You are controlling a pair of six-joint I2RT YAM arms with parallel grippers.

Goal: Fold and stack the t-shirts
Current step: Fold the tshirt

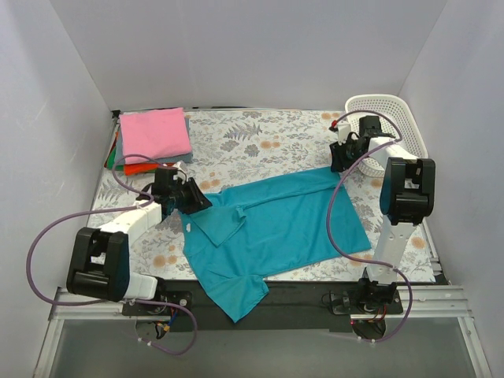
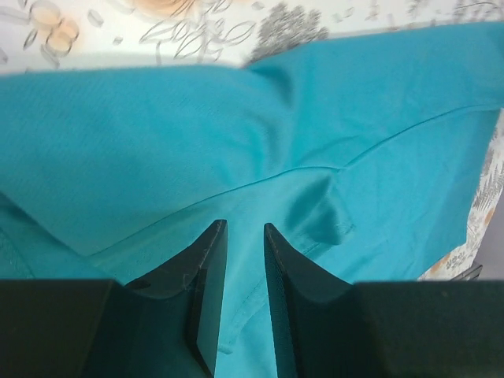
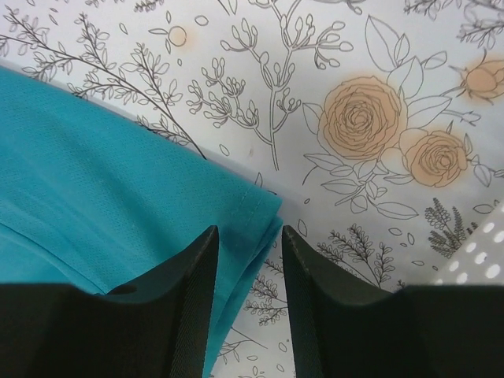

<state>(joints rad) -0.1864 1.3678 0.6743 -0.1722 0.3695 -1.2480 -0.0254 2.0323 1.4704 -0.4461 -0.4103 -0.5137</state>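
Note:
A teal-blue t-shirt (image 1: pixel 283 224) lies spread on the floral table cloth, with its upper-left part folded over onto itself. My left gripper (image 1: pixel 193 198) is at that folded left edge. In the left wrist view it (image 2: pixel 240 228) is open a little, just over the teal cloth (image 2: pixel 157 142), with a hem seam showing between the fingers. My right gripper (image 1: pixel 340 159) is at the shirt's far right corner. In the right wrist view it (image 3: pixel 248 232) is open, with the doubled corner of the shirt (image 3: pixel 102 181) between and below the fingers. A pink folded shirt (image 1: pixel 155 132) tops a stack with orange-red (image 1: pixel 138 167) and green (image 1: pixel 113 157) edges showing.
A white mesh basket (image 1: pixel 386 118) stands at the back right, right behind my right gripper; its rim shows in the right wrist view (image 3: pixel 480 260). The floral table cloth (image 1: pixel 260 138) covers the table. White walls close in the left, back and right sides.

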